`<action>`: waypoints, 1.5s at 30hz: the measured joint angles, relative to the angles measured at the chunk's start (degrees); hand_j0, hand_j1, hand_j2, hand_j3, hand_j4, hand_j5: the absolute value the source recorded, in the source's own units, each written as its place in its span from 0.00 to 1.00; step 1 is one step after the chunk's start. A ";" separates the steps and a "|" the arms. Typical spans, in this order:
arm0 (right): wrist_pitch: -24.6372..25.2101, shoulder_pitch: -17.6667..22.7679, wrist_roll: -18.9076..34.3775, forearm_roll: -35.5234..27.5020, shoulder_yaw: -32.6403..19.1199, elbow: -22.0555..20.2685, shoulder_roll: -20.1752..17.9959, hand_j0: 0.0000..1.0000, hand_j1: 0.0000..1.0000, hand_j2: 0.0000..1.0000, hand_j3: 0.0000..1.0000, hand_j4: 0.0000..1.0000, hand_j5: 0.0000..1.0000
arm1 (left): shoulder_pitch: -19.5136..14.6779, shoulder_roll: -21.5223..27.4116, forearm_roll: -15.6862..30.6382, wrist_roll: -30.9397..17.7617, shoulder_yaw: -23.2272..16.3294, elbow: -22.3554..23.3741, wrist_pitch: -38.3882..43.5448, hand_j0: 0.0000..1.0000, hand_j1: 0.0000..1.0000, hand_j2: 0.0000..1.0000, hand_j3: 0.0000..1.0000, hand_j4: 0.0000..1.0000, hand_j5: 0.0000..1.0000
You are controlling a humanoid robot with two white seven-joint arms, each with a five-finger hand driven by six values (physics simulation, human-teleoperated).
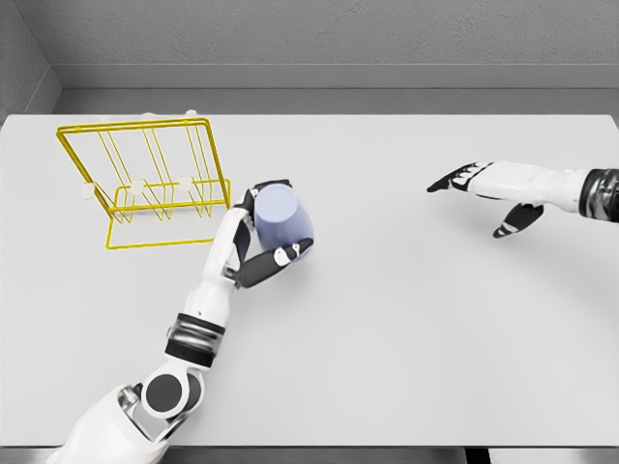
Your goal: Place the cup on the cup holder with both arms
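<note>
Lavender cup: your left hand gripped it beside the yellow rack.
Right hand: your fingers were spread, empty, over the table.

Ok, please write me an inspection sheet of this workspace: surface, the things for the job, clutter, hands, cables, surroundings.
Surface: white table, flat, no stains seen.
Job's things: pale blue cup, held off to the right of the yellow wire cup holder; the holder stands at the table's far left and carries no cup.
Clutter: nothing seen.
Hands: left hand closed around the cup, fingers wrapping its side; right hand over the table's right part, fingers spread, holding nothing.
Cables: nothing seen.
Surroundings: grey wall behind the table; dark floor strip at the picture's bottom edge.
</note>
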 measured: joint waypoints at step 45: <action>0.00 0.18 0.00 -0.46 -0.14 0.17 1.86 1.00 1.00 1.00 1.00 1.00 1.00 | -0.62 4.12 0.58 0.44 7.81 -0.41 -16.04 0.63 0.63 0.63 0.63 0.63 0.63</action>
